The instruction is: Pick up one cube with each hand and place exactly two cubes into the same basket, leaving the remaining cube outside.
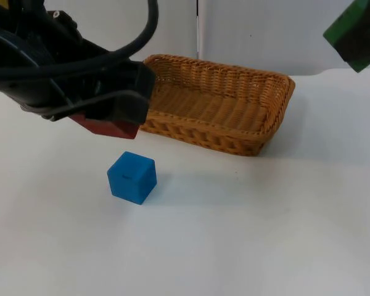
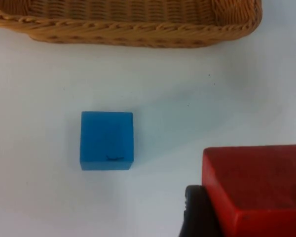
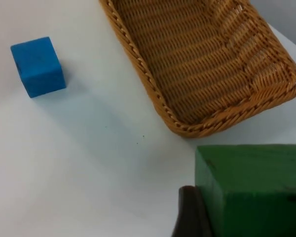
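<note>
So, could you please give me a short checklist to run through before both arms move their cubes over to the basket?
1. Left pincer holds the red cube, lifted off the table: ok.
2. Right pincer holds the green cube: ok.
3. Basket has nothing in it: ok.
4. Blue cube sits on the table, outside the basket: ok.
5. Either held cube is above the basket: not ok.
</note>
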`<move>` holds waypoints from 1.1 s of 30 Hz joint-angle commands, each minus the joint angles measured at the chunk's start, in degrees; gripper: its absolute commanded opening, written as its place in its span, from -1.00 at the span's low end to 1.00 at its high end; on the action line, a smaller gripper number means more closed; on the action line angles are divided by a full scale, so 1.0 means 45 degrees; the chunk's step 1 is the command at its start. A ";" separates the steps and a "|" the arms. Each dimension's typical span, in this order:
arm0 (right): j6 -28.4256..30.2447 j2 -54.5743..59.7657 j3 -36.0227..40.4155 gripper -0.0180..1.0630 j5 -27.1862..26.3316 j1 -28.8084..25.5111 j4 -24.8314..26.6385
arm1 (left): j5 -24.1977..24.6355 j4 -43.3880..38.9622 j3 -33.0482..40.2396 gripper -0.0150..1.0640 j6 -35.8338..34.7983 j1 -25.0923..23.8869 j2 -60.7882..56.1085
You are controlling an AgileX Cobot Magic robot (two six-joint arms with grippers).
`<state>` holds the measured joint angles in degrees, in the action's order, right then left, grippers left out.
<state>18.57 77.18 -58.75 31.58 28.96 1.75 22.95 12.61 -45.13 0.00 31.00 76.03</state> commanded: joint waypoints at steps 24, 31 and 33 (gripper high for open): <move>-0.0930 0.0440 -0.0032 -0.97 -0.0436 0.0060 0.0018 | -0.0153 -0.1502 -0.1491 -0.97 0.0067 0.0061 0.0943; -0.0930 0.1193 -0.0032 -0.97 -0.0593 0.0060 0.0018 | -0.0171 -0.1576 -0.2948 -0.97 0.0489 -0.1093 0.2701; -0.0930 0.1612 -0.0241 -0.97 -0.0646 0.0060 0.0018 | -0.0140 -0.1222 -0.3640 -0.97 0.1125 -0.1738 0.3351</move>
<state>14.58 83.84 -58.91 29.82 28.96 1.75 23.11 6.25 -60.09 3.87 24.17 90.27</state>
